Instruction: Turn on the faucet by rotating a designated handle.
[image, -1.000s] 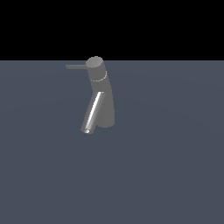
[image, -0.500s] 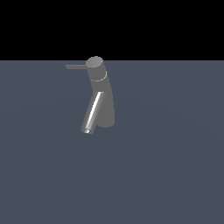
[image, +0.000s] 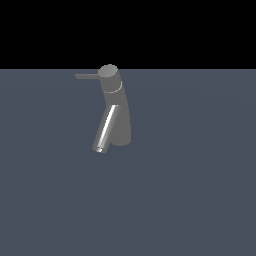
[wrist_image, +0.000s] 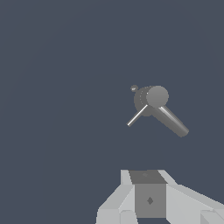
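- Nothing has moved since the earlier frames: the faucet (image: 118, 112) stands unchanged at upper centre of the exterior view.
- The gripper (wrist_image: 150, 199) is cut off at the wrist frame's lower edge; fingertips hidden, so I cannot tell its grip.
- The handle (image: 88, 76), a thin matte rod, lies level, pointing toward the exterior view's left.
- The shiny tubular spout (image: 106, 128) slants downward, possibly toward the camera.

Bare simulated scene, flat slate-grey floor (image: 200, 200), black void backdrop, lone faucet (image: 119, 115)
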